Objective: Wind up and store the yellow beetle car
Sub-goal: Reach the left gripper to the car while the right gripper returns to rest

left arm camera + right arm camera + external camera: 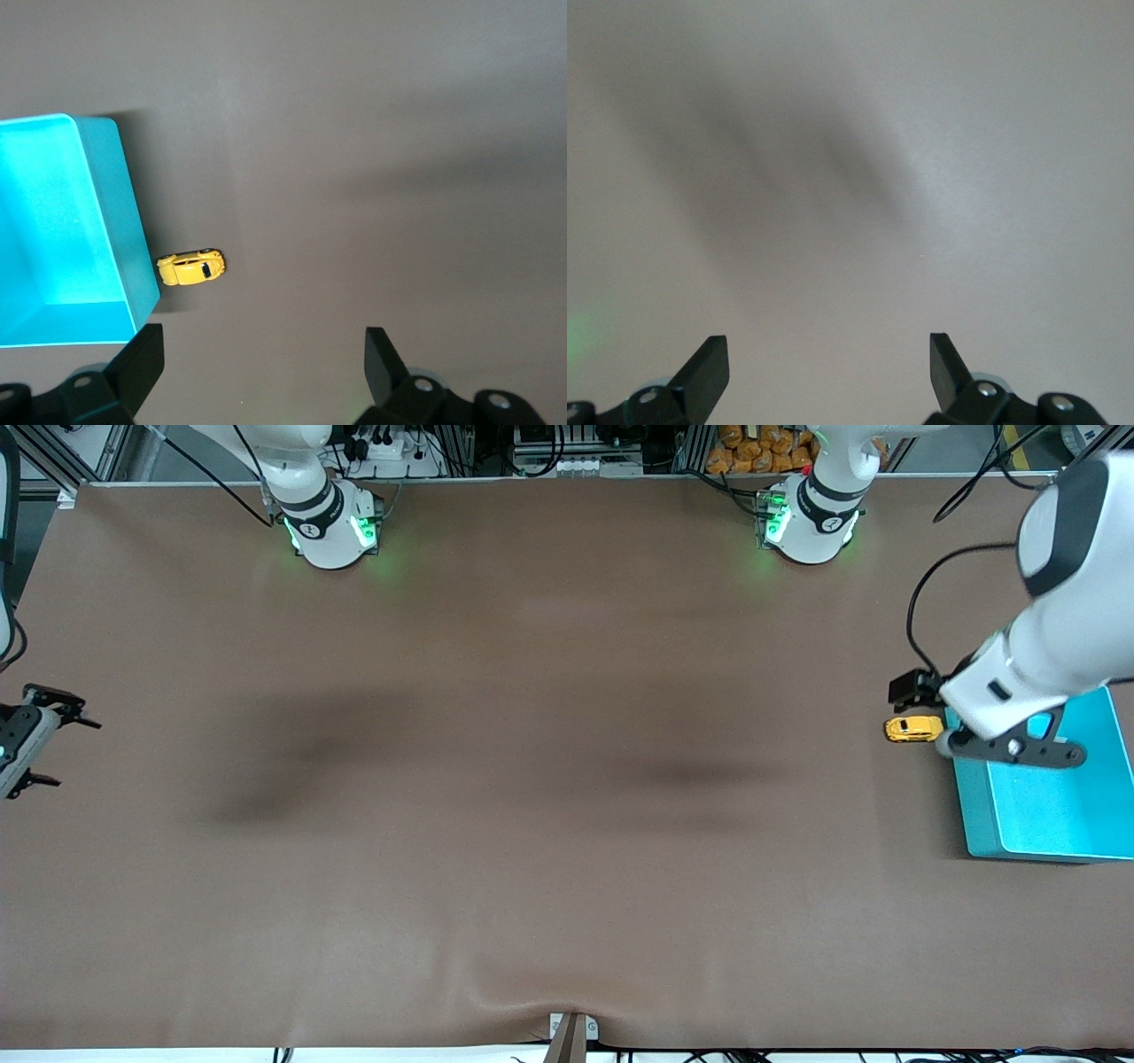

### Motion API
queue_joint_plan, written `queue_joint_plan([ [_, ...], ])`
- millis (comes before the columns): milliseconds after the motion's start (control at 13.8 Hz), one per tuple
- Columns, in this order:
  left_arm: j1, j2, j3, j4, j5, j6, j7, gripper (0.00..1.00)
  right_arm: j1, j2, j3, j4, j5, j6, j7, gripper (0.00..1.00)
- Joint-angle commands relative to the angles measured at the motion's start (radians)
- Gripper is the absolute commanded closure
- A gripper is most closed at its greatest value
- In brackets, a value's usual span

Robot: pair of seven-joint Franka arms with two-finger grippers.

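**Toy car waits beside the bin, both grippers empty**

The yellow beetle car (913, 729) sits on the counter (532, 824), just beside the turquoise bin (1054, 815), handy for storing. The left gripper (264, 359) hangs above car and bin, fingers spread, likely lining up a grasp. The right gripper (829, 359) waits at its own end, fingers spread, holding nothing.

turquoise bin (1054, 815) partly hidden, edge-cropped
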Motion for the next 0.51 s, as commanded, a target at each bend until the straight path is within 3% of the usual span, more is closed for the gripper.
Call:
queue_joint_plan([
  [0, 0.011, 0.067, 0.0, 0.013, 0.027, 0.001, -0.055, 0.0, 0.013, -0.003, 0.001, 0.087, 0.013, -0.1, 0.158, 0.0],
  [290, 0.042, 0.11, 0.014, 0.013, 0.026, 0.001, -0.145, 0.0, 0.026, 0.003, -0.004, 0.246, 0.004, -0.238, 0.348, 0.0],
  [434, 0.09, 0.102, 0.014, 0.013, -0.011, 0.0, -0.131, 0.0, 0.019, 0.001, -0.011, 0.271, 0.002, -0.248, 0.439, 0.0],
])
